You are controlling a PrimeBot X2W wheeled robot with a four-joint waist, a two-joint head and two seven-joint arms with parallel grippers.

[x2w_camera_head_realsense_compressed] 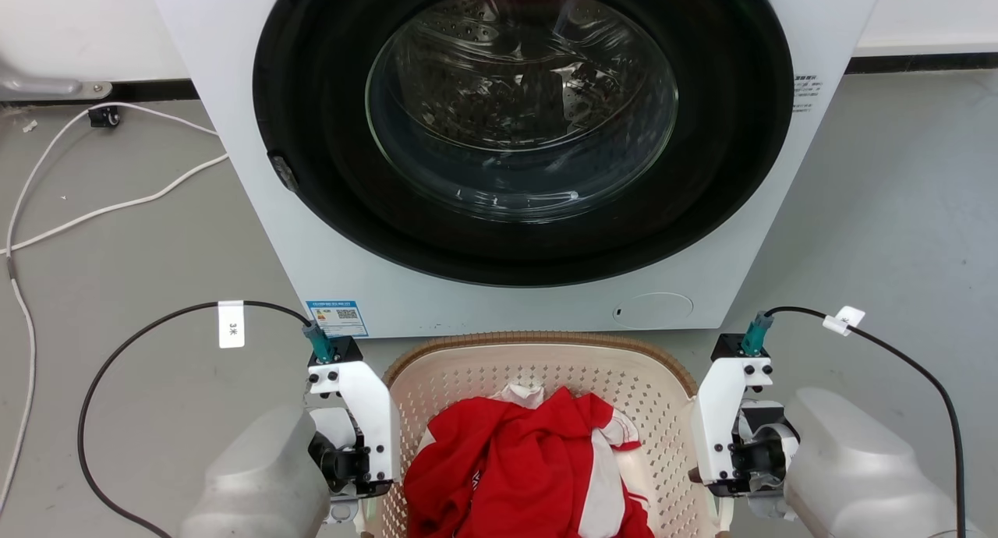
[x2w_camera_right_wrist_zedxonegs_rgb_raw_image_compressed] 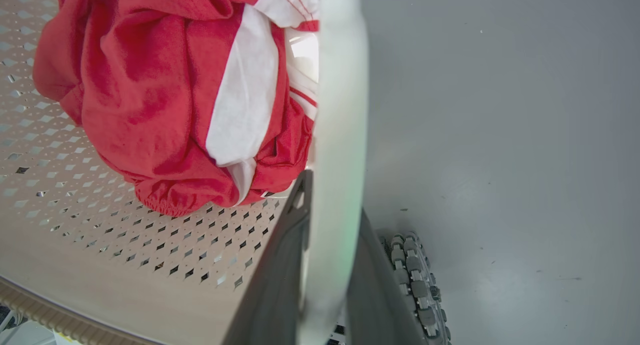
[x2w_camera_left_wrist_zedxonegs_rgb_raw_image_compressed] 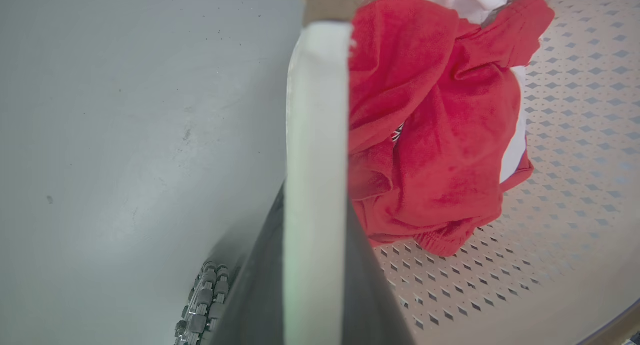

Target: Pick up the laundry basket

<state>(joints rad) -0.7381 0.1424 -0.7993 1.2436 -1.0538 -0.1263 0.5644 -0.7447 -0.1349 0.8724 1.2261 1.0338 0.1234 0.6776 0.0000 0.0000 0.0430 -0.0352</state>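
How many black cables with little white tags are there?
2. The left cable loops across the floor to the left arm's wrist; the right cable curves to the right arm's wrist. Others may lie out of view.

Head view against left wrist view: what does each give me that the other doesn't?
Head view: the washing machine behind the laundry basket, floor cables, and the right end effector at the basket's right side. Left wrist view: the left end effector clamped across the white handle, a dark finger on each side. Shared: the red-and-white clothes on the perforated basket floor.
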